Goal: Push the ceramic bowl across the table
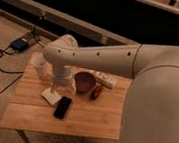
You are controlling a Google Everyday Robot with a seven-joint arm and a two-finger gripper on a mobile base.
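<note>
The dark maroon ceramic bowl [85, 81] stands upright on the light wooden table [31, 114], at the middle of the far half. My arm reaches in from the right and bends down over the table. The gripper [60, 85] hangs at the end of the wrist, close to the bowl's left side and well above the table top. I cannot tell whether it touches the bowl.
A translucent white cup [39, 66] stands left of the gripper. A white card [51, 96] and a black phone [62, 107] lie in front of it. A white remote-like bar [105, 79] and a small brown bottle [96, 91] lie right of the bowl. Cables and a blue box [19, 44] are on the floor at left.
</note>
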